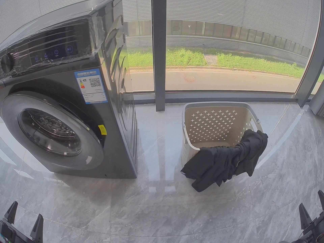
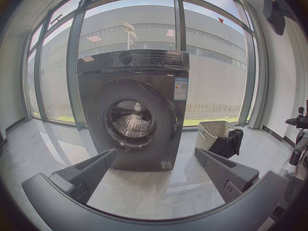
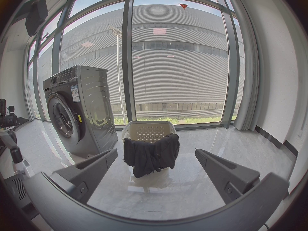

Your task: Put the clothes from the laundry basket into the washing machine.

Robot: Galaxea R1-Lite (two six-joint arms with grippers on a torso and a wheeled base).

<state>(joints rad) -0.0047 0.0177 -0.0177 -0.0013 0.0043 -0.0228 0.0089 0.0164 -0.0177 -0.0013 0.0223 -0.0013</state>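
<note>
The right gripper (image 3: pixel 154 151), jaws apart, frames the laundry basket (image 3: pixel 148 130), black clothes (image 3: pixel 150 156) over its rim, beside a seemingly shut washing machine (image 3: pixel 93 113).

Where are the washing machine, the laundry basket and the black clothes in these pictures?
washing machine (image 1: pixel 50 132), head view, on the round door glass.
laundry basket (image 1: pixel 211 125), head view, on its star-holed back wall.
black clothes (image 1: pixel 222 162), head view, on fabric draped over the basket's rim.

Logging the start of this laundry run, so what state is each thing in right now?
Washing machine door: shut.
Laundry basket: upright on the floor.
Black garment: draped over the basket's near rim, hanging outside.
Left gripper: open, empty.
Right gripper: open, empty.
</note>
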